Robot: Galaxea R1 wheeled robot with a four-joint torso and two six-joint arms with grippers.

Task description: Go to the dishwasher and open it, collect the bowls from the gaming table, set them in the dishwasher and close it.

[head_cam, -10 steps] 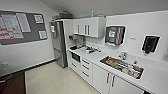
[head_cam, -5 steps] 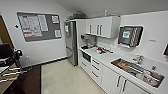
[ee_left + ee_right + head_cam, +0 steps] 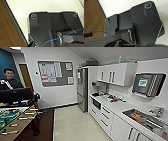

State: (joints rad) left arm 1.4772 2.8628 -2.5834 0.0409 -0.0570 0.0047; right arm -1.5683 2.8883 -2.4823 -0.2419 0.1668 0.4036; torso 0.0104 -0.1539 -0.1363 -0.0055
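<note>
— Along the right wall runs a white counter (image 3: 117, 108) with a sink (image 3: 147, 119), white drawers (image 3: 106, 118) below and wall cabinets (image 3: 117, 73) above; a steel fridge (image 3: 82, 89) stands at its far end.

— Which step is this?

— The first, I judge: reaching the dishwasher. I can't pick out its steel front for certain among the units. No blue bowls are visible either.

— And next?

— Finding that front and squaring up within arm's reach of its handle.

— Do the views differ?

— The head view gives the room: a table-football table (image 3: 11, 119), a person (image 3: 10, 79) beyond it, a noticeboard (image 3: 55, 73). The wrist views give pale floor (image 3: 43, 6) and brown carpet (image 3: 8, 31) near the robot.

— The fingers?

— Cannot tell, for either gripper.
</note>
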